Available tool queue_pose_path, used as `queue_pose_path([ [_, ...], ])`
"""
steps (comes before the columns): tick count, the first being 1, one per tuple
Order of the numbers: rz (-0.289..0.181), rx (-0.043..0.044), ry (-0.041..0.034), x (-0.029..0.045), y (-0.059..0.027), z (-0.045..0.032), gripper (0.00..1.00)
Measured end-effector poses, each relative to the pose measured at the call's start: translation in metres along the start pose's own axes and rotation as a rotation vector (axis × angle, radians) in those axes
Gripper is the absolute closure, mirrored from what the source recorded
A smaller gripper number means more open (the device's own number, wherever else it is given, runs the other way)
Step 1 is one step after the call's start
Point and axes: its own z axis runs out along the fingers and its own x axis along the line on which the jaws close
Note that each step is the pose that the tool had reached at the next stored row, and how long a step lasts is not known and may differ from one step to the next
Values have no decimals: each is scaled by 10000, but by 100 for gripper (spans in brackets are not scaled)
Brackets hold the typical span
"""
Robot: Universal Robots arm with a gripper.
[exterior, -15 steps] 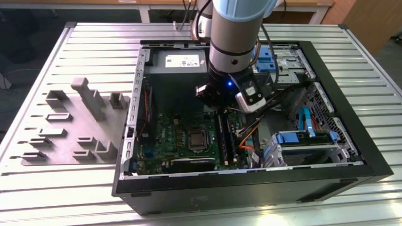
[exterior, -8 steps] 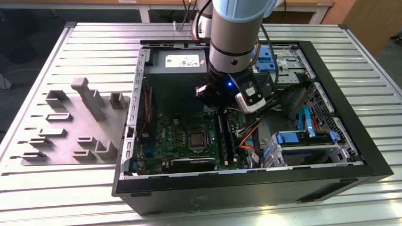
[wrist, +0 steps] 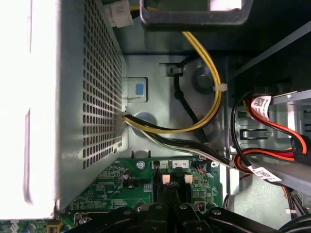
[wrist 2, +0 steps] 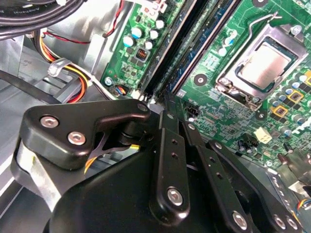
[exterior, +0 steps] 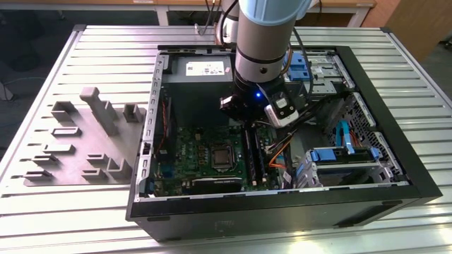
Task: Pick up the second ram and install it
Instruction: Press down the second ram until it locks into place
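Note:
A slim blue-green strip that I take for the second ram (wrist 2: 199, 48) stands on edge in one of the long black slots (exterior: 253, 153) of the green motherboard (wrist 2: 218, 121). My gripper (wrist 2: 164, 99) hangs inside the open computer case, right over the end of those slots nearest the power supply (exterior: 201, 69). Its black fingers lie close together, shut, with nothing seen between them. I cannot tell whether the tips touch the stick. In the first wrist view the gripper (wrist: 167, 196) sits between two white slot latches (wrist: 165, 178).
The processor socket (wrist 2: 265, 63) lies beside the slots. The perforated power supply wall (wrist: 97, 97) and yellow and red cables (wrist: 209, 97) crowd the case wall. Blue drive brackets (exterior: 339, 156) sit at the exterior view's right. A grey parts fixture (exterior: 84, 143) stands on the table outside the case.

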Motion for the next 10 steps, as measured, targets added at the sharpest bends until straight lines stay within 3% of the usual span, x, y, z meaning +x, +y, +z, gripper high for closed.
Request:
queue_pose_path([
  [5,0,12,5,-2,5,-96,89],
  [10,-1,30,5,-2,-11,-110,89],
])
